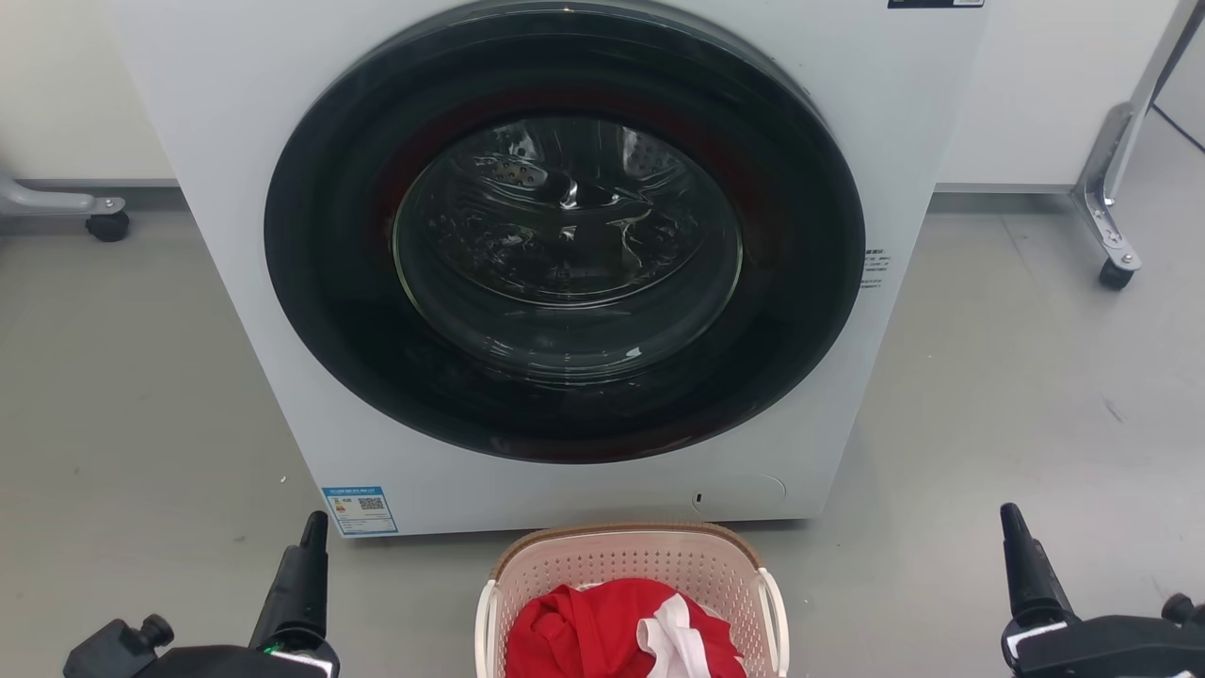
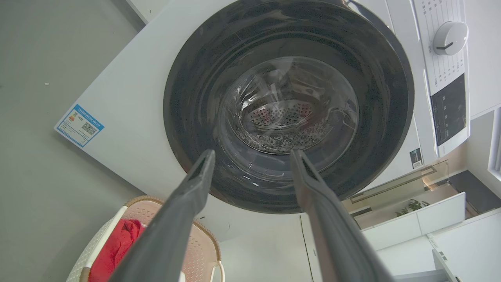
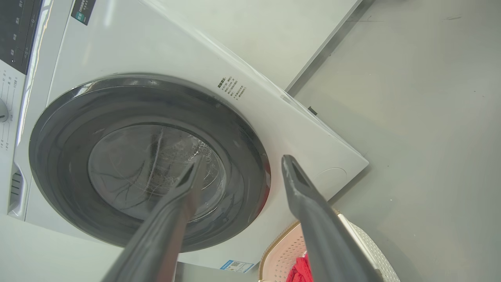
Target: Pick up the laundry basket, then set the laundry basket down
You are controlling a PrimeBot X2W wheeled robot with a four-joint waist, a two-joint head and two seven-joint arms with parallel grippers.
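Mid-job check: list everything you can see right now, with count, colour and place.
washing machine: one, white, on the floor straight ahead.
door: one, dark round glass, on the machine's front.
label: one, blue, lower left corner of the machine's front.
dial: one, white, on the control panel.
laundry basket: one, pale pink with brown rim and white handles, on the floor before the machine.
red garment: one, inside the basket.
white cloth: one, on the red garment.
frame legs: two, grey with black casters, far right and far left.
left gripper: dark, open, empty.
right gripper: dark, open, empty.
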